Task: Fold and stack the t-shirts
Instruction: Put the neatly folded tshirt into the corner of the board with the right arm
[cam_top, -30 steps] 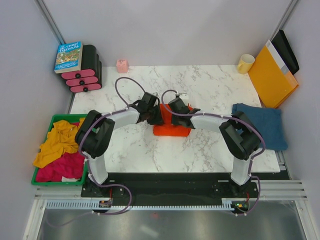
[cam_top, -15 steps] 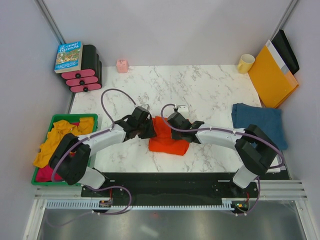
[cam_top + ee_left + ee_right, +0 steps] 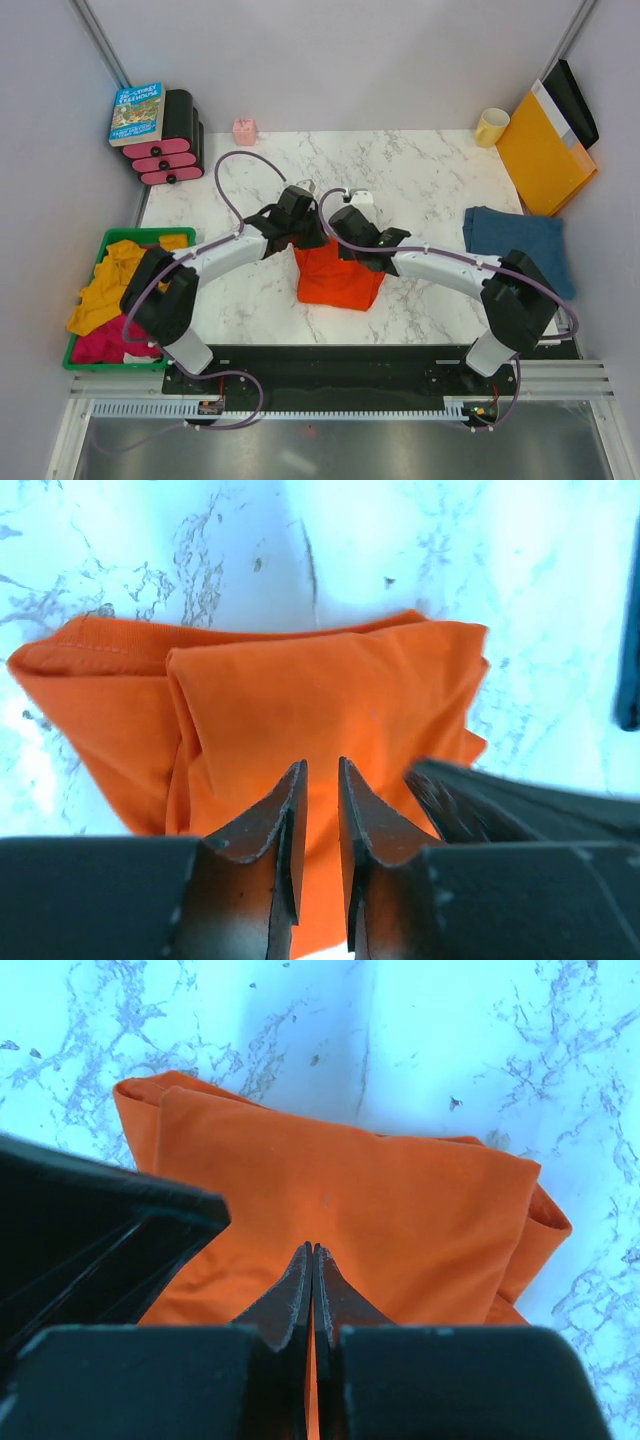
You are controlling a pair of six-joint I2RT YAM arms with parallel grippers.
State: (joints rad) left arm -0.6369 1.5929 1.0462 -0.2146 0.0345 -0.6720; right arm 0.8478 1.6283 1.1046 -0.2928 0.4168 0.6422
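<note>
Orange-red t-shirt (image 3: 337,282) lying part-folded at mid-table, beneath the nearly closed left gripper (image 3: 321,780) and the pressed-together right gripper (image 3: 312,1260).

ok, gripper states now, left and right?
Left gripper: narrowly apart over the orange t-shirt; grip cannot be told.
Right gripper: closed, empty, above the orange t-shirt.

light: bright, even | wrist views: bluish cast | shadows: soft
</note>
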